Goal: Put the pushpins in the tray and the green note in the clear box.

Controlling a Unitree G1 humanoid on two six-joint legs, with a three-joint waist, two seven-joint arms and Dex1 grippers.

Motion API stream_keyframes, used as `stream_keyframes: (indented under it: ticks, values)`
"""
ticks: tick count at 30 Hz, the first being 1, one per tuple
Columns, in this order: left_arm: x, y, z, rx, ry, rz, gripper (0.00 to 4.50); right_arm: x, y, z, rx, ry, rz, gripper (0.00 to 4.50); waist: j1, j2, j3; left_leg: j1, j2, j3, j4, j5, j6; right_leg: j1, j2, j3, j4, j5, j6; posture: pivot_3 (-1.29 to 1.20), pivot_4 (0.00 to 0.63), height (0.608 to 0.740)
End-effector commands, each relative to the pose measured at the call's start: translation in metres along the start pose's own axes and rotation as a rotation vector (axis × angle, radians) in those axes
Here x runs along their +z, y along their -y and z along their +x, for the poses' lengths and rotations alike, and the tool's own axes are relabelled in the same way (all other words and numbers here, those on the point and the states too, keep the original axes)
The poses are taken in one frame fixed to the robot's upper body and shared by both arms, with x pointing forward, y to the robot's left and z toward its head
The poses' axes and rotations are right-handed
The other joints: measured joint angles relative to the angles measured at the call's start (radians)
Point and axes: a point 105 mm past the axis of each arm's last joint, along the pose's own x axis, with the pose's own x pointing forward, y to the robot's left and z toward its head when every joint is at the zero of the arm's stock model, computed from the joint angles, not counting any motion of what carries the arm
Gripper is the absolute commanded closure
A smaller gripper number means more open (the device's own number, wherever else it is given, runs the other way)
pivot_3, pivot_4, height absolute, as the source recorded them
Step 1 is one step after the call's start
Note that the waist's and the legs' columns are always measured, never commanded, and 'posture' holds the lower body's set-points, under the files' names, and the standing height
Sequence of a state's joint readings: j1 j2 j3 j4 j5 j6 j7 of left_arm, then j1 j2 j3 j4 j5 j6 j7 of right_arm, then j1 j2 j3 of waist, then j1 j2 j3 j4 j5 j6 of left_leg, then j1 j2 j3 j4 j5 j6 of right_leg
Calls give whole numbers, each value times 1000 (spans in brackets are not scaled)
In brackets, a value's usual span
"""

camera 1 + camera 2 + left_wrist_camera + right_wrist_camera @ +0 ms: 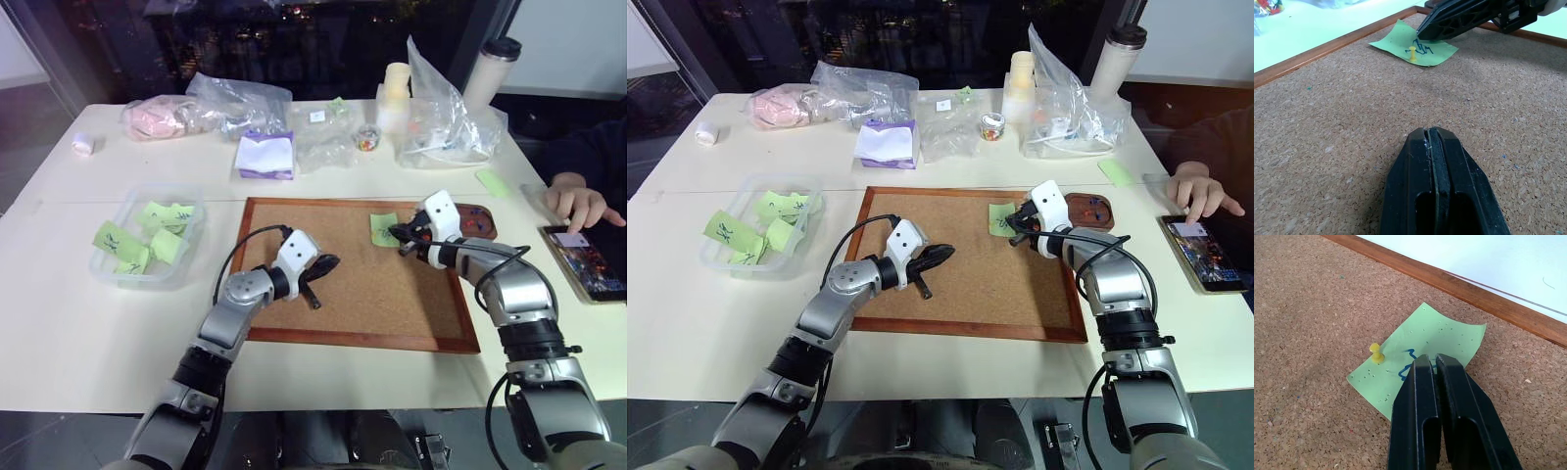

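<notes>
The green note (1418,355) lies on the cork board (362,294), fixed there by 1 yellow pushpin (1376,353) standing beside its blue scribble. The right gripper (1436,363) rests over the note, fingers pressed together with nothing between them, probably to pull out the pin. The left gripper (1430,134), also pressed together and empty, hovers mid-board, pointing at the pin. The tray (1089,210) sits just beyond the board's right edge, handy for pins; the clear box (147,238) waits far left.
</notes>
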State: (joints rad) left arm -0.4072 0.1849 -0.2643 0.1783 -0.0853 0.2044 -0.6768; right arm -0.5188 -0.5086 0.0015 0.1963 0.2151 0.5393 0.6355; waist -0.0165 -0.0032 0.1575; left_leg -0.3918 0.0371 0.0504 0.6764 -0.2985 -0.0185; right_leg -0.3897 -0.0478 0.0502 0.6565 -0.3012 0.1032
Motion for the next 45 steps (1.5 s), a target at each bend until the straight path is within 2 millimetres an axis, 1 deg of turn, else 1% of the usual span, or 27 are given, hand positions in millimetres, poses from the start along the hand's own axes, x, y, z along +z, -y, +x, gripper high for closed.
stream_keyframes:
  ticks: [1, 10, 15, 19, 22, 26, 29, 30, 32, 38, 39, 45]
  values:
    - [-37, 10, -2, -25, -133, -42, 4500, 44, 10, -12, -33, 131, -42, 4397, 0, 0, 0, 0, 0, 0, 0, 0, 0, 0, 0, 0, 0, 0, 0, 0, 150, 740]
    - [-45, 13, -2, -35, -158, -38, 4500, 73, 22, -30, -77, 203, -32, 4397, 3, 0, 0, 0, 0, 0, 0, 0, 0, 1, -1, 0, -1, 0, 0, 0, 150, 740]
    - [-45, 12, -1, -34, -154, -35, 4500, 73, 55, -50, -194, 211, -2, 4397, 5, 0, 0, 0, 0, 0, -1, 0, 0, 1, -1, 0, -2, 0, 0, 0, 150, 740]
    - [-44, 12, -1, -32, -148, -23, 4500, 61, 84, -64, -302, 173, 21, 4397, 4, 0, 0, 0, -1, 0, -1, 0, 0, 1, -2, 0, -2, 0, 0, 0, 150, 740]
    - [-43, 12, -1, -34, -144, -27, 4500, 40, 103, -70, -361, 111, 34, 4397, 3, 0, 0, 0, -1, 0, -1, 0, 0, 1, -2, 0, -2, 0, 0, 0, 150, 740]
    - [-42, 11, 0, -35, -141, -19, 4500, 15, 112, -68, -389, 56, 68, 4397, 3, 0, 0, 0, -1, 0, -1, 0, 0, 1, -1, 0, -3, 0, 0, 0, 150, 740]
    - [-42, 10, -2, -34, -143, -18, 4500, 5, 113, -63, -388, 48, 94, 4397, 3, 0, 0, 0, -1, 0, -1, 0, 0, 1, -1, 0, -3, 0, 0, 0, 150, 740]
    - [-42, 10, -2, -34, -144, -17, 4500, 4, 114, -63, -388, 51, 102, 4162, 3, 0, 0, 0, -1, 0, -1, 0, 0, 2, -1, 0, -3, 0, 0, 0, 150, 740]
    - [-43, 10, -4, -34, -145, -16, 4500, 3, 117, -62, -404, 51, 104, 3488, 3, 0, 0, 0, -1, 0, -1, 0, 0, 2, -1, 0, -3, 0, 0, 0, 150, 740]
    - [-44, 9, -11, -31, -149, -16, 4500, 6, 118, -61, -405, 59, 99, 383, -2, 0, 0, 1, -1, 0, -3, 0, 0, 1, -1, 0, -3, 0, 0, 0, 150, 740]
    - [-45, 8, -12, -29, -150, -16, 4500, 6, 118, -61, -403, 60, 97, 15, -3, 0, 0, 1, -1, 0, -4, 0, 0, 1, -1, 0, -3, 0, 0, 0, 150, 740]
    - [-44, 8, -12, -26, -149, -16, 4500, 6, 116, -61, -396, 64, 91, 15, -2, 1, 0, 2, -1, 1, -10, 0, 0, 0, -1, 1, -6, 0, 0, 0, 150, 740]
